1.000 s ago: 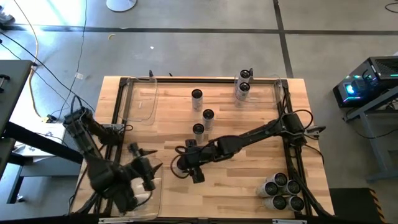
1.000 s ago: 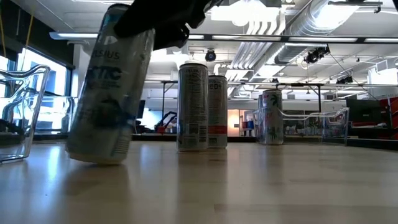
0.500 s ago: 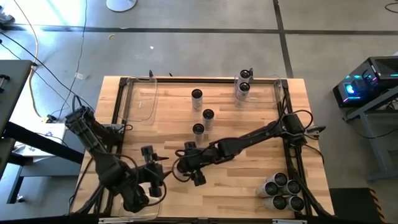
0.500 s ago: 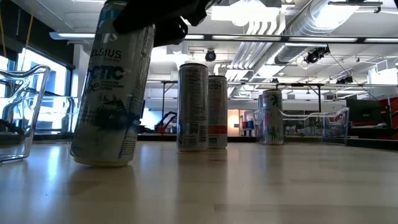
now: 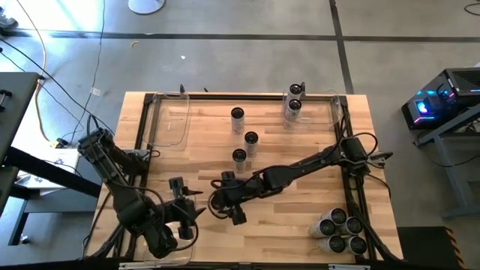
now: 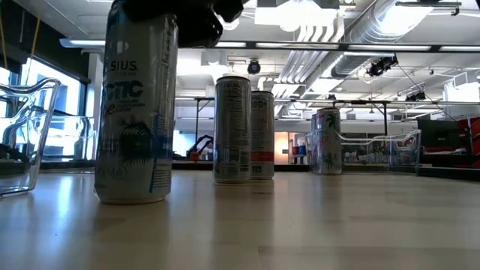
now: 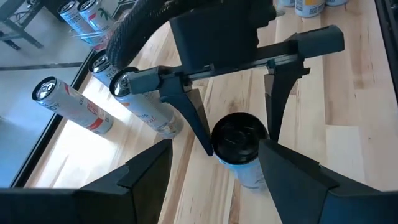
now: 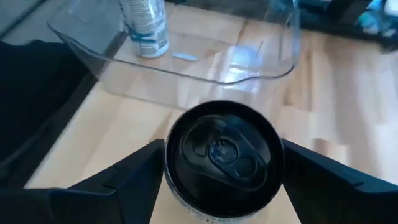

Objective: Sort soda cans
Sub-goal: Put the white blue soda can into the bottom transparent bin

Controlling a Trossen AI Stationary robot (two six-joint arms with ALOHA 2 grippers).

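A silvery-white soda can (image 6: 135, 112) with a black top (image 8: 221, 152) stands upright on the wooden table (image 5: 300, 210), left of centre. My right gripper (image 5: 221, 199) reaches over it from the table's right, open, with one finger on each side of the can's top. My left gripper (image 5: 186, 201) hangs open just left of that can and faces it. Three more cans (image 5: 251, 139) stand in a row at the centre. My right gripper has its two fingers (image 7: 196, 118) on either side of the can's upper end (image 7: 239, 140), slanting down from the table's right. Whether either finger touches the can I cannot tell. The can stands upright with its base on the table.
Two cans (image 5: 294, 105) stand in the clear bin at the far right. Several cans (image 5: 341, 231) are grouped at the near right corner. One clear bin (image 5: 169, 124) sits at the far left, and another (image 8: 205, 68), with a can (image 8: 146, 25) in it, lies beyond the can.
The can under my right gripper was tilted, with its top leaning toward the table's right; it has come upright onto its base. My left gripper has swung toward the table's right, closer to that can, and has turned at the wrist.
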